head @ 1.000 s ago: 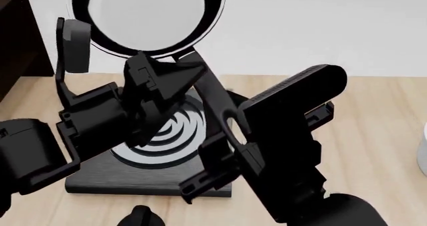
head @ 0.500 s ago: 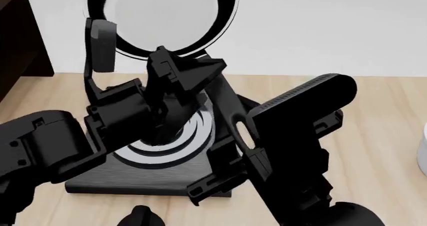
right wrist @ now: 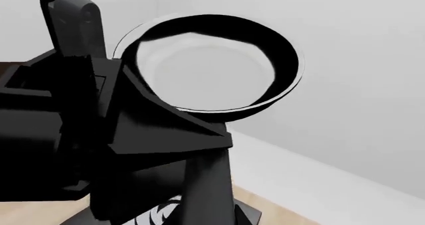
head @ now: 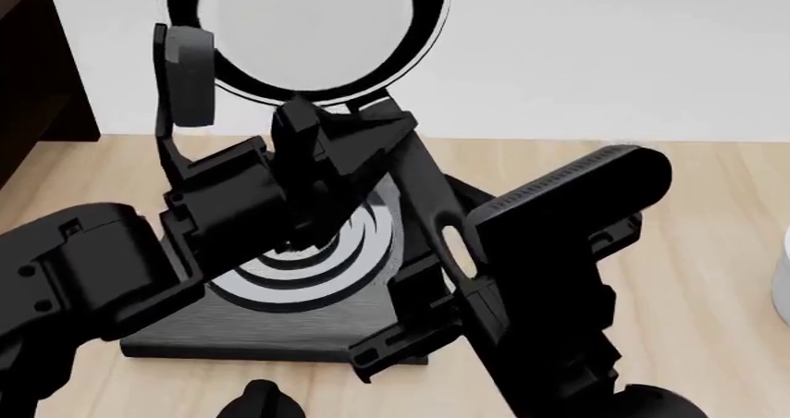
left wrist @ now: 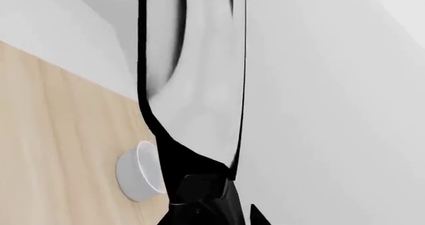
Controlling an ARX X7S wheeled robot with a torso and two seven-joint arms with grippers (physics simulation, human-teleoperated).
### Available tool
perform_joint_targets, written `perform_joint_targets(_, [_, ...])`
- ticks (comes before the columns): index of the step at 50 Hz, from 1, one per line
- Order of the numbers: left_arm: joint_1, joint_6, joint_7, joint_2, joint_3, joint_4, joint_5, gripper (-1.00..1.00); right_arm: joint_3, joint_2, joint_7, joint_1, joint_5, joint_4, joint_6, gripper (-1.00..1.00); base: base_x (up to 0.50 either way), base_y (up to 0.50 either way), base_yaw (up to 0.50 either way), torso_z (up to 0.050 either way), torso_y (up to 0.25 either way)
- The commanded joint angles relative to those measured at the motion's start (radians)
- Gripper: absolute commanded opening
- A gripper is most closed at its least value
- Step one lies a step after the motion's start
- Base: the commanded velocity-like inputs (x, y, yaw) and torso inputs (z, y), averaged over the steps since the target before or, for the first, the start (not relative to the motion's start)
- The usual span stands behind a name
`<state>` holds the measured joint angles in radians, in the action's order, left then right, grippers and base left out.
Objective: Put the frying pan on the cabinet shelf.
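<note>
Left gripper clamped on frying pan at base of handle, holding it raised above stove plate, glossy inside tipped toward head camera, rim up near far edge of bench. Right gripper: in head view hidden under own black arm, so open or closed cannot be told. Cabinet shelf dark at bench's far left corner, apart from pan. White bowl seen from left wrist, resting on bench beyond pan.
</note>
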<state>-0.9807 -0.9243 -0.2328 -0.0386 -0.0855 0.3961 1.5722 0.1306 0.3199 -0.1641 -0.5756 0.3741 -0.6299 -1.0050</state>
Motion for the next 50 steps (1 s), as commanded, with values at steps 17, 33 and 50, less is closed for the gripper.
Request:
perform_joint_targets(17, [-0.018, 0.122, -0.122, -0.117, 0.075, -0.097, -0.071, -1.00, -0.013, 0.013, 0.031, 0.053, 0.018, -0.083, -0.016, 1.00, 0.00, 0.01, 0.00, 0.000, 0.000])
perform_joint_targets(33, [0.038, 0.157, -0.237, -0.232, 0.231, -0.161, 0.048, -1.00, -0.057, 0.011, 0.067, 0.098, 0.041, -0.154, -0.051, 1.00, 0.00, 0.01, 0.00, 0.001, 0.000])
perform_joint_targets(50, [0.145, 0.094, -0.333, -0.359, 0.328, -0.286, 0.195, -1.00, -0.049, -0.005, 0.092, 0.137, 0.050, -0.180, -0.050, 1.00, 0.00, 0.00, 0.00, 0.001, 0.000])
